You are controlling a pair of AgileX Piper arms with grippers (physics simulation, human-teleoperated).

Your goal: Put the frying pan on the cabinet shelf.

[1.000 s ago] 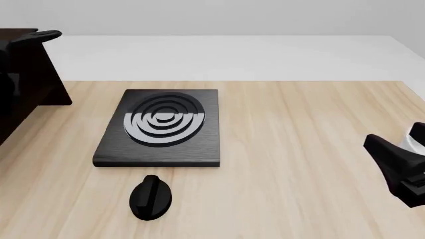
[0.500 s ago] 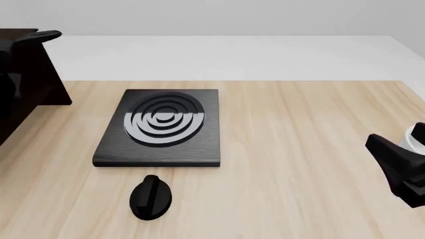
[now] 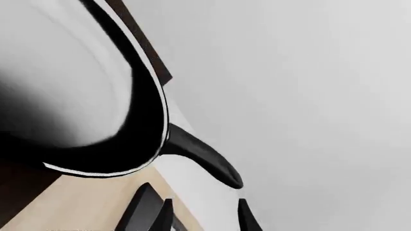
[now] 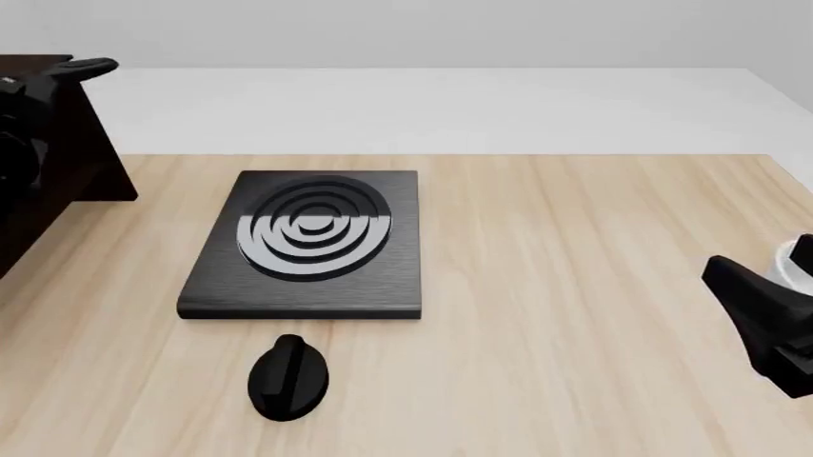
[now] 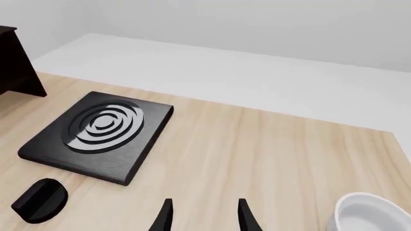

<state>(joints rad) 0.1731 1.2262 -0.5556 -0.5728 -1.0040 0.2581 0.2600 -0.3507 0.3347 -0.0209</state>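
Front view: the frying pan's handle (image 4: 76, 69) projects at the top of the cabinet shelf (image 4: 70, 157) at far left; the pan body is not discernible there. Left wrist view fills with the frying pan (image 3: 83, 96) close before the left gripper (image 3: 199, 219); whether its jaws grip cannot be told. The right gripper (image 5: 202, 216) stands spread and empty above the tabletop (image 5: 270, 159), well apart from the stove plate (image 4: 308, 243) and knob (image 4: 288, 378).

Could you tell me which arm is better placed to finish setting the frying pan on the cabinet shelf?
The left. Its tool is right by the frying pan at the cabinet shelf, while the right tool hangs apart over the table's near right, empty.
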